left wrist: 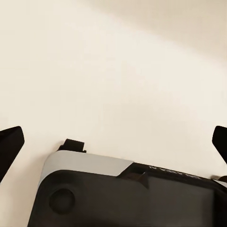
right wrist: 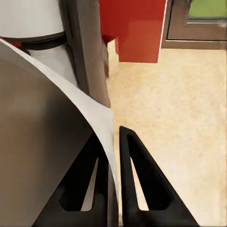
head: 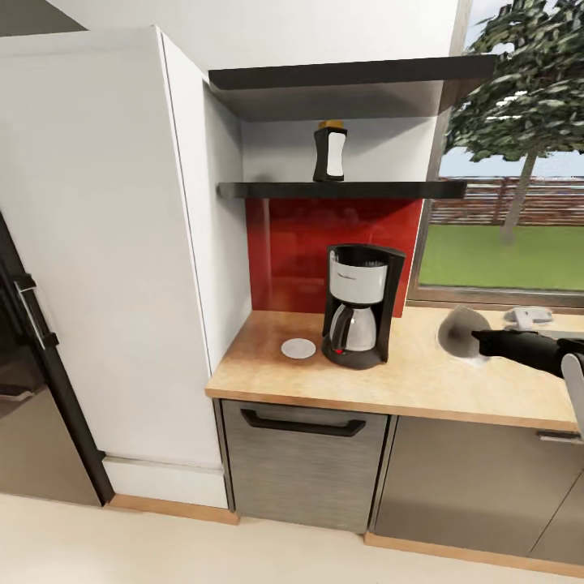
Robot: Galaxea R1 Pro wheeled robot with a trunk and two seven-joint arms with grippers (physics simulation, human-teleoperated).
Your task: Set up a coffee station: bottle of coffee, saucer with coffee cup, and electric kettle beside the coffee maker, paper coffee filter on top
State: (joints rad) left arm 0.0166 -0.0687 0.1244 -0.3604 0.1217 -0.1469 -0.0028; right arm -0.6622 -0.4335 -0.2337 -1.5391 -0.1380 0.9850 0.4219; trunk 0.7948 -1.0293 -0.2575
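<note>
The black coffee maker stands on the countertop before the red wall. A white saucer lies just left of it. The bottle of coffee stands on the black kitchen shelf above. My right gripper hovers over the counter right of the machine, shut on the paper coffee filter. In the right wrist view the gripper pinches the filter, with the coffee maker close behind. My left gripper is open over pale floor. The coffee cup and electric kettle are out of view.
A tall white cabinet walls off the counter's left end, with a dark appliance beyond it. A second black shelf hangs higher up. A window and a small white object lie at the right. A grey handled front sits below.
</note>
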